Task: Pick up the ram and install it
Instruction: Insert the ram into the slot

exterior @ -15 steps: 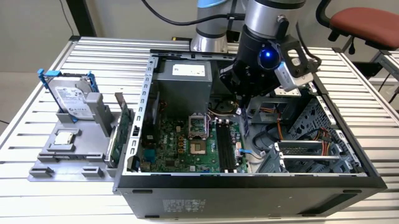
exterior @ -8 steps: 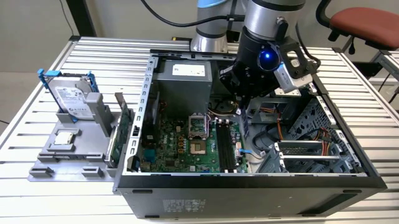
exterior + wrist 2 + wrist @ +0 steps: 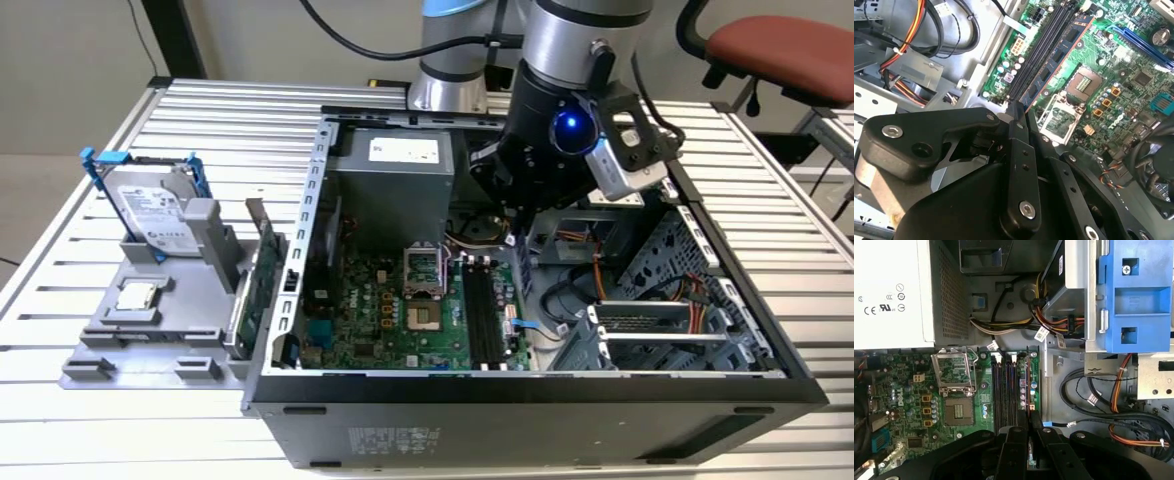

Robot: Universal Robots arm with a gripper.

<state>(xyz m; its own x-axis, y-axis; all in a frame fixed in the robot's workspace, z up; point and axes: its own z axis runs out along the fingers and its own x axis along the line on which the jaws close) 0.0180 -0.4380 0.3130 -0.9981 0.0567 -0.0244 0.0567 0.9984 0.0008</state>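
Claw [image 3: 1018, 117] gripping ram [image 3: 1056, 55] beside slots [image 3: 1041, 47]

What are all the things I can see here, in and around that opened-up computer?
Table: one, silvery slatted metal, under everything.
Computer case: one, black and grey, open on the table.
Motherboard: one, green, on the case floor.
Power supply: one, silver, at the back of the case.
Ram: one, dark with black chips, over the motherboard's black slots.
Cables: several, orange, yellow and black, inside the case.
Holder: one, grey, at the exterior view's left.
Hard drive: one, silver with blue brackets, upright in the holder.
Circuit card: one, green, standing between holder and case.
Chair: one, red seat, behind the table.
Robot arm: one, grey, reaching into the case.
Claw: one, black, closed on the ram.
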